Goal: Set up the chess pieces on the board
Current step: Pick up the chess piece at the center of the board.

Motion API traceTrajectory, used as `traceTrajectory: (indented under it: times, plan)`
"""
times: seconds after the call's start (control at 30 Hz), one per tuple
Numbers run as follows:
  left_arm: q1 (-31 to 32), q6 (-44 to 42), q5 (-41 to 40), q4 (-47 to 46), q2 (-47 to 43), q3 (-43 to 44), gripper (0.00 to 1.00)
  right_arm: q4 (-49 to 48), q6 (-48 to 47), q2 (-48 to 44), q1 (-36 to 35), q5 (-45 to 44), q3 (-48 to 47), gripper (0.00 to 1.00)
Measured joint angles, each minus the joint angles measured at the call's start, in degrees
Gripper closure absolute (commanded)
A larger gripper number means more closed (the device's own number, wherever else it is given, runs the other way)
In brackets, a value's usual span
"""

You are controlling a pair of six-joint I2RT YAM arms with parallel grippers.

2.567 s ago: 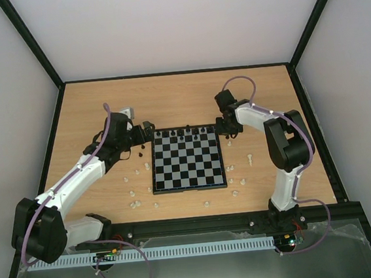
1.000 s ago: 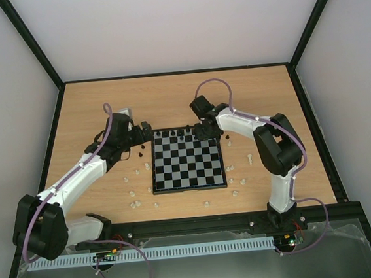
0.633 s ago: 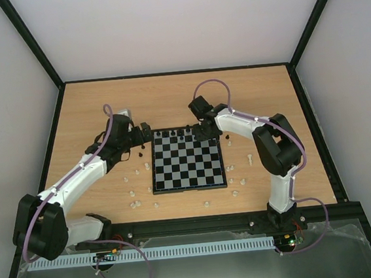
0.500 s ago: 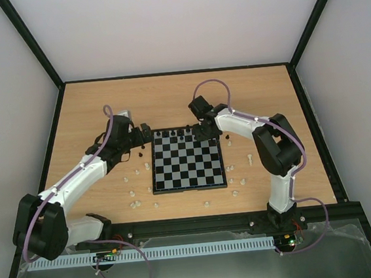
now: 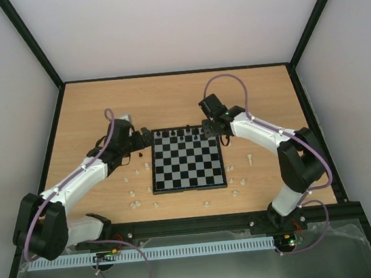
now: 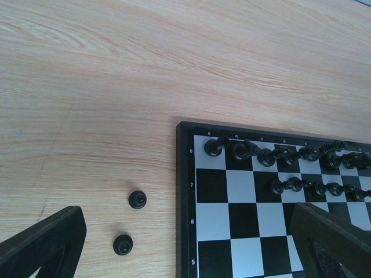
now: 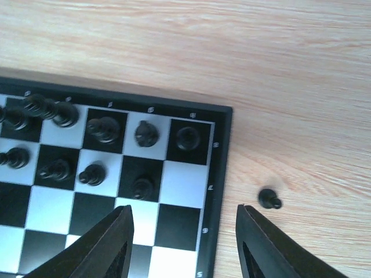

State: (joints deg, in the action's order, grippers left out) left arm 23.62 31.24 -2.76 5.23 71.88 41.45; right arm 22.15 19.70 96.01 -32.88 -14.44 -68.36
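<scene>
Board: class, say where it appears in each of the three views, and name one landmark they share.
Top external: board in the centre.
Left wrist: board at lower right, one corner showing.
Right wrist: board at lower left, one corner showing.
Shared landmark: black pieces lined along its far edge.

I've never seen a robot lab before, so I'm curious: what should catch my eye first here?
A small checked chessboard sits mid-way on the wooden table, with black pieces lined up only along its two far rows. The left tool and right tool hang open at the board's far corners. Tiny cream pieces lie scattered on the wood to the left, right and near side of the board.
</scene>
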Motion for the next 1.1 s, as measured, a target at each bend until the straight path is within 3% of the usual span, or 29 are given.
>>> traceTrajectory:
  times: [0.23,0.47,0.9,1.1]
  plan:
    - [0.0,0.1,0.9,-1.3,0.3,-0.3,0.00,-2.0,1.5,-0.8,5.4,-1.6,3.6,0.50]
    - [1.2,0.3,1.4,-2.4,2.3,-0.4,0.01,-2.9,2.2,2.6,9.8,-1.3,3.9,0.60]
    - [2.4,0.3,0.7,-2.6,2.1,-0.5,0.00,-2.9,1.7,7.7,10.0,2.1,3.2,0.68]
    - [3.0,0.3,0.6,-2.6,2.2,-0.5,0.00,-2.8,1.6,8.7,10.0,1.4,3.1,0.77]
